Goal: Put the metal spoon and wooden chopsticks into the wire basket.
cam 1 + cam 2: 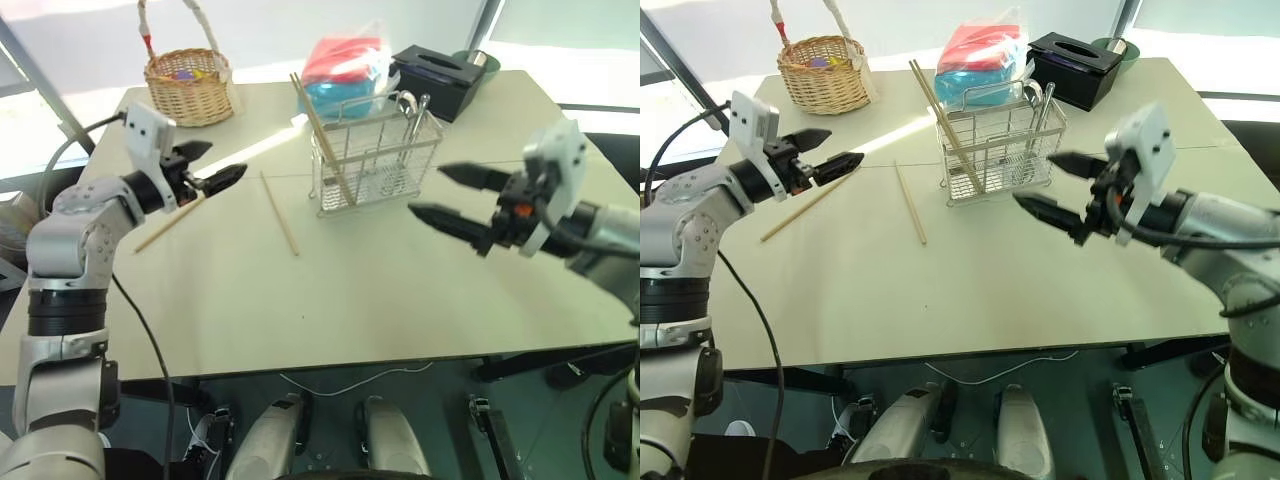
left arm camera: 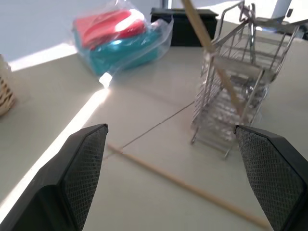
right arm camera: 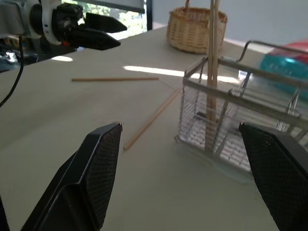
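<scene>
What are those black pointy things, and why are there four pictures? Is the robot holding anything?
It is a robot with two arms. Each arm ends in a tool with two black fingers, a bit like tongs. Two pictures come from cameras in its head, looking down at the table. The other two come from little cameras on its wrists, so you see each tool's fingers up close.

The left tool and the right tool are both open and hold nothing.

On the table stands a wire basket. Chopsticks lean inside it, and a metal spoon stands in it too. Two more chopsticks lie flat on the table: one beside the wire basket, one under the left tool. At the back are a wicker basket, a red and blue packet and a black box.
</scene>
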You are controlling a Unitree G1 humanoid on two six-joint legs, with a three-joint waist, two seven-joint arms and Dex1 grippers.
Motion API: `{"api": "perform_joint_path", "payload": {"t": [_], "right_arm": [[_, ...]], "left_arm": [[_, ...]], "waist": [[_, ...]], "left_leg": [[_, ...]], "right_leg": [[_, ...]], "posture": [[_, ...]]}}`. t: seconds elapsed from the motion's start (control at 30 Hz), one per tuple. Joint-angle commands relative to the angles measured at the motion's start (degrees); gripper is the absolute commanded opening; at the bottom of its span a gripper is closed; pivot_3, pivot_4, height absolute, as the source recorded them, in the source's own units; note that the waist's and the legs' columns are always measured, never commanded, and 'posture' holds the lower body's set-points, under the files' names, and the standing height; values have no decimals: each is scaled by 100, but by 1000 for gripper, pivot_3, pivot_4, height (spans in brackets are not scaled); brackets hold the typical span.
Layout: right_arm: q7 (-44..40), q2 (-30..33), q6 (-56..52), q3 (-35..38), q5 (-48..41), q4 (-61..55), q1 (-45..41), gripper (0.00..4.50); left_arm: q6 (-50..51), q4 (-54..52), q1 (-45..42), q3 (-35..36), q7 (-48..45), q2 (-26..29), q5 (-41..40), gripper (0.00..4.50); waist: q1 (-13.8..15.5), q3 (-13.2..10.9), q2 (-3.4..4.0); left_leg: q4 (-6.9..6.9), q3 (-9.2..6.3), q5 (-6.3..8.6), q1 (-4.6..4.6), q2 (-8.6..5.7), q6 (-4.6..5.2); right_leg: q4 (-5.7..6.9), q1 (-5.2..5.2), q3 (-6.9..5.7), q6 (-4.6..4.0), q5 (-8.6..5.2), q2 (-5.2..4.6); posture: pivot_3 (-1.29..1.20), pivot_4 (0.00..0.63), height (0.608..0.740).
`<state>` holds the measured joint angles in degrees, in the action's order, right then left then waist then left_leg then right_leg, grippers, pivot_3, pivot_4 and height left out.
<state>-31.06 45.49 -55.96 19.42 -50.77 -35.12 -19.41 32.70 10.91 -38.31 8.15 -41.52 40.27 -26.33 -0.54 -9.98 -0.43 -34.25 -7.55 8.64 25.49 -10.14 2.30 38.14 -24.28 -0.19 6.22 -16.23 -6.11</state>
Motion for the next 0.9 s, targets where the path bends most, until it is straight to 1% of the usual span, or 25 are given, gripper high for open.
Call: {"api": "perform_joint_path", "payload": {"t": [0.03,0.13,0.2,0.37,0.47,0.67,0.9], "right_arm": [[275,-69,239,-26,248,-380,326,4018],[452,-257,430,-198,534,-583,992,4018],[549,-370,516,-210,620,-622,1242,4018],[733,-506,647,-163,802,-490,1427,4018],[787,-519,689,-82,833,-396,1413,4018],[825,-438,706,79,928,-292,1440,4018],[857,-423,626,328,857,-366,1658,4018]], "left_arm": [[-392,589,-146,123,-52,177,320,4429],[-928,1493,-263,-151,-558,426,740,4429],[-1293,2276,-519,-283,-860,572,1009,4429],[-2011,4053,-1214,-442,-1317,687,1497,4429],[-2272,4874,-1548,-529,-1332,597,1763,4429],[-2668,5666,-1719,-788,-1409,415,2308,4429],[-2726,6055,-1867,-864,-1233,409,2703,4429]], "waist": [[5,0,0],[24,4,-8],[24,4,-8],[19,5,-10],[9,6,-12],[1,6,-14],[-5,7,-19]], "left_leg": [[0,1,0,2,-1,0],[0,1,2,1,-1,1],[1,1,2,1,-1,3],[-4,1,7,-2,-1,-6],[-5,0,9,-2,-1,-6],[-4,0,5,0,-1,6],[-4,0,5,0,-1,7]], "right_leg": [[0,-2,0,0,0,-2],[-4,0,-1,0,0,-1],[-3,-3,-1,1,1,0],[-4,1,-2,-1,2,0],[-6,3,-3,1,3,0],[-4,3,-4,4,5,1],[-2,3,-4,7,6,1]], "posture": [[0,150,721],[0,150,721],[0,150,721],[0,150,721],[0,150,721],[0,150,721],[0,150,721]]}}
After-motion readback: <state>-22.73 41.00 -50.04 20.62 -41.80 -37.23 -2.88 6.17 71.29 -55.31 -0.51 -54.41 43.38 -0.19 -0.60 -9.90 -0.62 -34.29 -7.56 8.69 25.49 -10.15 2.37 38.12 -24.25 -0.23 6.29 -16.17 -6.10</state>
